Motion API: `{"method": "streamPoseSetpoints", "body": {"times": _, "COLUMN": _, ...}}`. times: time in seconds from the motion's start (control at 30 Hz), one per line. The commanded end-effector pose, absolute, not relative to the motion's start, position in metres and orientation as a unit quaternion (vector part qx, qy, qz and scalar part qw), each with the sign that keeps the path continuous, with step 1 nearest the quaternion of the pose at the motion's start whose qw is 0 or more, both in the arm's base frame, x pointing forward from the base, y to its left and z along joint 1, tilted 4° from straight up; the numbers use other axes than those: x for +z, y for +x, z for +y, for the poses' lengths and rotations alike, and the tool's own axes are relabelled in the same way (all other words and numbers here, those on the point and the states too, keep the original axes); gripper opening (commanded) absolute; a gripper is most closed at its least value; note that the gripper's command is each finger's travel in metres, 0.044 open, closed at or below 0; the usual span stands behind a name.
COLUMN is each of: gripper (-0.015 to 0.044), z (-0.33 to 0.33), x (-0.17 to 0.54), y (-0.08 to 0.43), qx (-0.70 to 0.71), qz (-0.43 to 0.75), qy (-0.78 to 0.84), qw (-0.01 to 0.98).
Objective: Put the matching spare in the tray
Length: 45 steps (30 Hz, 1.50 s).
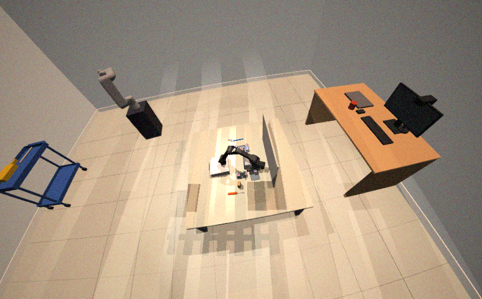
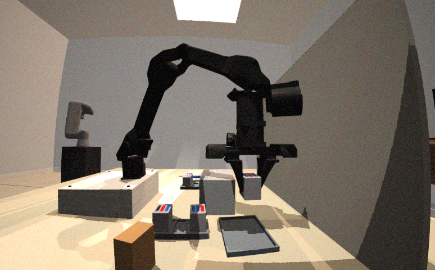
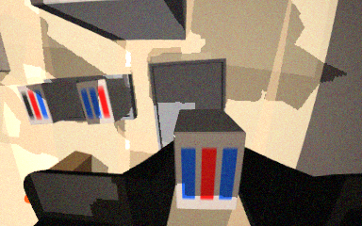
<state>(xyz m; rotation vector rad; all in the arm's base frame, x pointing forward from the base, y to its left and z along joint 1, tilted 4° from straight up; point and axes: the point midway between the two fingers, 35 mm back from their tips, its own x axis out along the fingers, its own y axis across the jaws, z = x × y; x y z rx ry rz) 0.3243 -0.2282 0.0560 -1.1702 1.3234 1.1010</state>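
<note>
Pale wood makes up the wide table (image 1: 203,200) (image 2: 29,241) (image 3: 249,118), bounded at three o'clock from where I stand by a tall grey upright panel (image 1: 268,147) (image 2: 353,133) (image 3: 348,127). Between it and the base at nine o'clock, a black jointed robot arm (image 1: 243,153) (image 2: 209,62) arches over. Its end effector (image 1: 253,169) (image 2: 252,187) (image 3: 202,145) points down, partly closed, fingers clamped on the sides of a grey rectangular block with blue, red and blue stripes (image 2: 252,192) (image 3: 209,174). That block, presumably the chosen spare, sits right between the fingertips, upright and off the table.

Roughly at six o'clock below it, nearer me, lies a shallow dark grey rectangular tray (image 1: 255,177) (image 2: 253,251) (image 3: 224,85). I'd call this the carrying step: next it should come over the tray, lower until the block stands inside the rim, and only then let go. I can't read the mounted unit's code from here, so I can't vouch for the match.

At eight o'clock from the hanging block, a low dark slotted rack (image 2: 181,235) (image 3: 134,101) carries two more striped blocks, in different stripe orders.
</note>
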Motion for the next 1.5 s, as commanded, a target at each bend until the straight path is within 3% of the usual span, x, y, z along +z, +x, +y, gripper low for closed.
{"method": "streamPoseSetpoints", "body": {"times": 0.0, "gripper": 0.0, "z": -0.228, "x": 0.05, "y": 0.323, "qx": 0.459, "qz": 0.549, "qy": -0.485, "qw": 0.503}}
{"method": "streamPoseSetpoints", "body": {"times": 1.47, "gripper": 0.0, "z": -0.229, "x": 0.006, "y": 0.319, "qx": 0.459, "qz": 0.549, "qy": -0.485, "qw": 0.503}}
